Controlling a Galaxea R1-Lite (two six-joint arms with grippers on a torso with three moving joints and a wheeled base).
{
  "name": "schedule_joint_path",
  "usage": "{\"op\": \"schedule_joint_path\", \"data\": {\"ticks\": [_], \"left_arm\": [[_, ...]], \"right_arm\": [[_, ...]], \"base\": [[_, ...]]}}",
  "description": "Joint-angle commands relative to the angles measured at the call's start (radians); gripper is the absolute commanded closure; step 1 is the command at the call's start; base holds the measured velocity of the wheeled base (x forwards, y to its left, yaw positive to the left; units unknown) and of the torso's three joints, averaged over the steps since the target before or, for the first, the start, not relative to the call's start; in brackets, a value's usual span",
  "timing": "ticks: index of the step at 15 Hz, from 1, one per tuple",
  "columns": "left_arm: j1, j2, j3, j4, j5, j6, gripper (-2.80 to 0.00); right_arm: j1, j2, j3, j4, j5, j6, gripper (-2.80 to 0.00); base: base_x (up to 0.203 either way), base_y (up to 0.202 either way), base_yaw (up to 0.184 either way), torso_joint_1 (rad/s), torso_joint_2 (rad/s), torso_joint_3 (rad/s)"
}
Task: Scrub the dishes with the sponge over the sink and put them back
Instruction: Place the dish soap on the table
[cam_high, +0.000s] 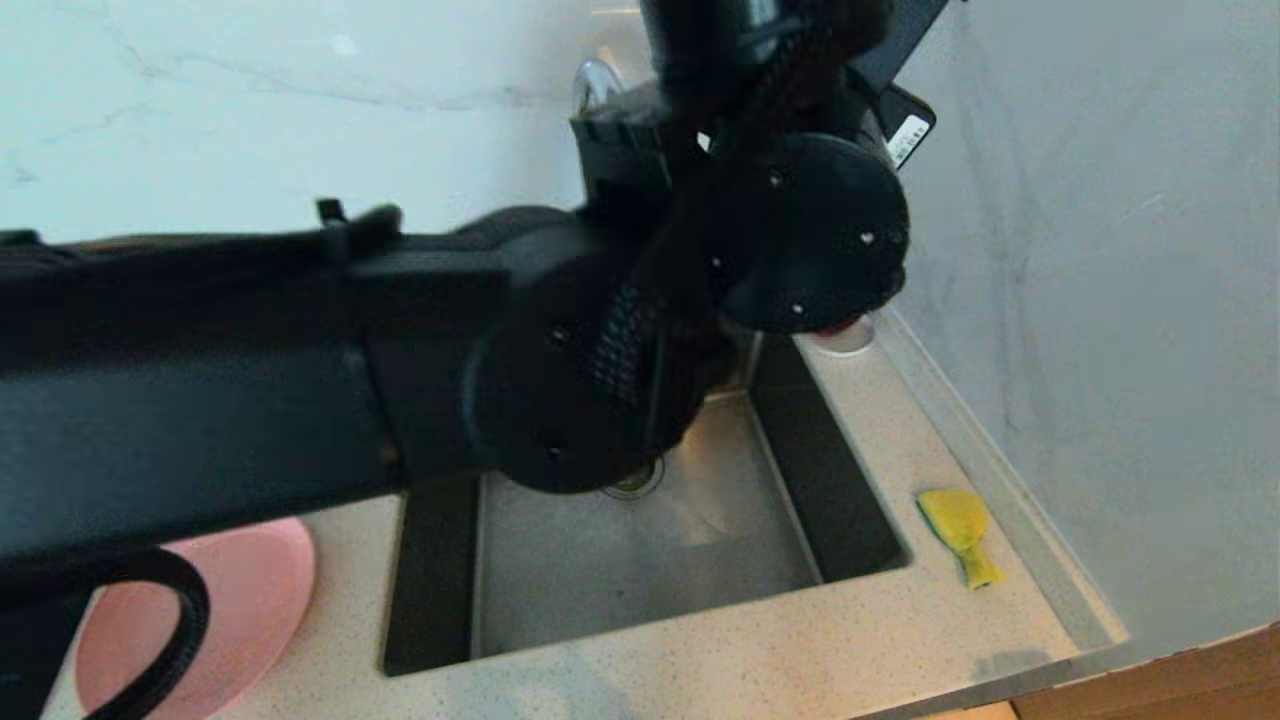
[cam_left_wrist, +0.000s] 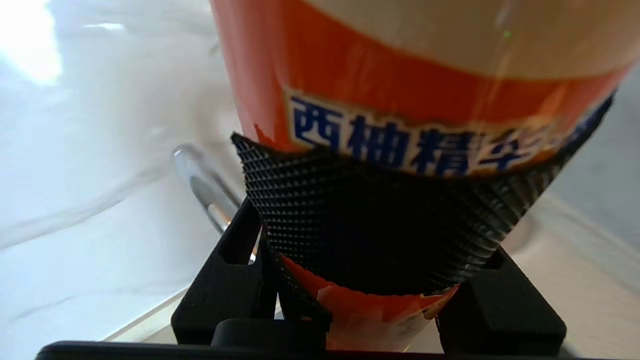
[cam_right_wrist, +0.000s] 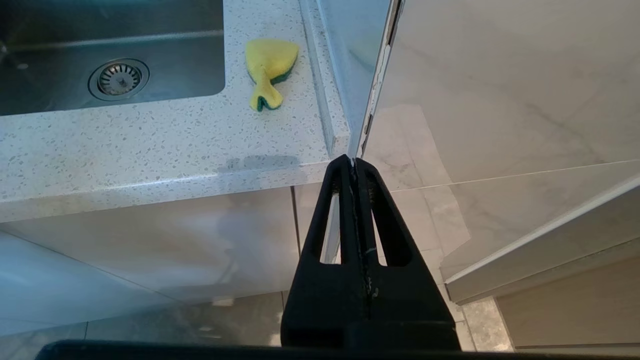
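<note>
My left arm reaches across the sink toward its back right corner, and its wrist hides the fingers in the head view. In the left wrist view my left gripper is shut on an orange bottle with a blue-lettered label, the ribbed pads wrapped round its body. The yellow and green sponge lies bent on the counter right of the sink, untouched. A pink plate rests on the counter left of the sink, partly behind the arm's cable. My right gripper hangs shut and empty out past the counter's front edge.
The chrome tap rises behind the left wrist and shows beside the bottle. The drain sits in the basin floor. A small white round thing peeks out under the wrist at the sink's back right. A wall closes the counter's right side.
</note>
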Motion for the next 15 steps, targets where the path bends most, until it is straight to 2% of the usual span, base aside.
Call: {"op": "schedule_joint_path", "data": {"ticks": [1,3,6,8,12,15], "left_arm": [[0.020,-0.096,0.001,0.080,-0.051,-0.027,0.00],[0.061,-0.135,0.002,0.116,-0.085,-0.072,0.00],[0.125,-0.216,0.004,0.250,-0.103,-0.166,0.00],[0.180,-0.268,0.007,0.302,-0.143,-0.216,0.00],[0.359,-0.384,0.013,0.450,-0.242,-0.304,0.00],[0.536,-0.458,0.030,0.529,-0.322,-0.390,0.00]], "right_arm": [[0.000,0.000,0.000,0.000,0.000,0.000,0.00],[0.000,0.000,-0.001,0.000,0.000,0.000,0.00],[0.000,0.000,0.000,0.000,0.000,0.000,0.00],[0.000,0.000,0.000,0.000,0.000,0.000,0.00],[0.000,0.000,0.000,0.000,0.000,0.000,0.00],[0.000,0.000,0.000,0.000,0.000,0.000,0.00]], "base": [[0.000,0.000,0.000,0.000,0.00,0.000],[0.000,0.000,0.000,0.000,0.00,0.000],[0.000,0.000,0.000,0.000,0.00,0.000],[0.000,0.000,0.000,0.000,0.00,0.000],[0.000,0.000,0.000,0.000,0.00,0.000],[0.000,0.000,0.000,0.000,0.00,0.000]]}}
